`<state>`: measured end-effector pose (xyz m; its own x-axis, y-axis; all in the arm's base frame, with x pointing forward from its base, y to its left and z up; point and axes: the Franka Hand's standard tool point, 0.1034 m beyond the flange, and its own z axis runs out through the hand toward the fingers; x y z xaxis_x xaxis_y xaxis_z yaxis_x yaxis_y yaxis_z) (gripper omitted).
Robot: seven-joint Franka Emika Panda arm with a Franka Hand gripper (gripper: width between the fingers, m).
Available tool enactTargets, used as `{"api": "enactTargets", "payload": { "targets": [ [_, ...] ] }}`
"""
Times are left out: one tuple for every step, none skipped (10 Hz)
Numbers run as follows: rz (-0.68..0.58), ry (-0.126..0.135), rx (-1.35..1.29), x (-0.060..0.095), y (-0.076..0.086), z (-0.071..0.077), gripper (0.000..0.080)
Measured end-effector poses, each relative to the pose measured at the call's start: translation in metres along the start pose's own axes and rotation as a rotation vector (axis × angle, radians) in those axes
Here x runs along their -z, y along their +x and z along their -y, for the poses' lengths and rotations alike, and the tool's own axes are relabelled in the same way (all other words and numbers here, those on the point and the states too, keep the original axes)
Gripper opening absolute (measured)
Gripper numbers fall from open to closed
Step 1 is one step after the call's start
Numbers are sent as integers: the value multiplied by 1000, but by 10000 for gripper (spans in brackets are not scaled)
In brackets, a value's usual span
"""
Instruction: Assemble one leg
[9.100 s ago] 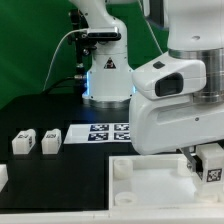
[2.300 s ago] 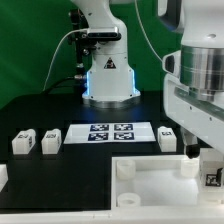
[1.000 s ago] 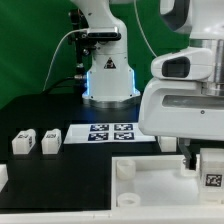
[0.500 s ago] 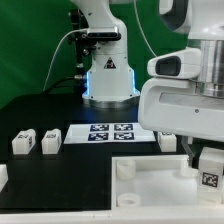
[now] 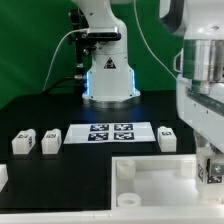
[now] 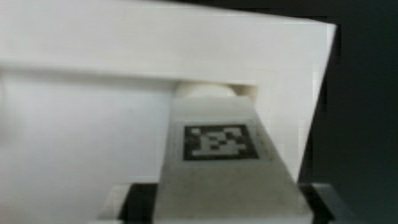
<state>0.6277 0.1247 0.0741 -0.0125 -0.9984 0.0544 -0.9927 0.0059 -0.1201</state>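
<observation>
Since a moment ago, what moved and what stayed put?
The arm turned the tool in place. The tool still holds the leg at the tray corner. The other pegs stayed.

Backdrop: plain green sheet [image 5: 35,40] across the whole rear of the exterior view, showing again in a gap toward the exterior view's right.
Table: black matte top [image 5: 50,110], reaching from the backdrop to the near edge.
Light: bright and even; shadows on the table are soft.
Wrist view: besides the held leg and the white tray, only a dark strip of the table [image 6: 365,100] shows, blurred.
</observation>
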Motion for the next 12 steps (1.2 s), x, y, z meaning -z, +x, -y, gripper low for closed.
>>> {"api": "enactTargets", "payload": {
  "targets": [
    [-6, 3, -23, 1, -2, 0, 293],
    [-1, 2, -43, 1, -2, 0, 293],
    [-1, 2, -38, 0, -3, -1, 293],
    [-1, 1, -33, 0, -3, -1, 474],
    [-1, 0, 35, 0, -3, -1, 589],
    [-1, -3, 132, 0, -3, -1, 589],
    [0, -19, 232, 2, -4, -1, 637],
    [-10, 12, 405, 2, -3, 3, 646],
    [-12, 12, 505, 1, -2, 2, 646],
    [-14, 11, 626, 1, -2, 3, 649],
    [-14, 10, 723, 1, -1, 3, 649],
    [-16, 9, 796, 1, -1, 3, 649]
  ]
}}
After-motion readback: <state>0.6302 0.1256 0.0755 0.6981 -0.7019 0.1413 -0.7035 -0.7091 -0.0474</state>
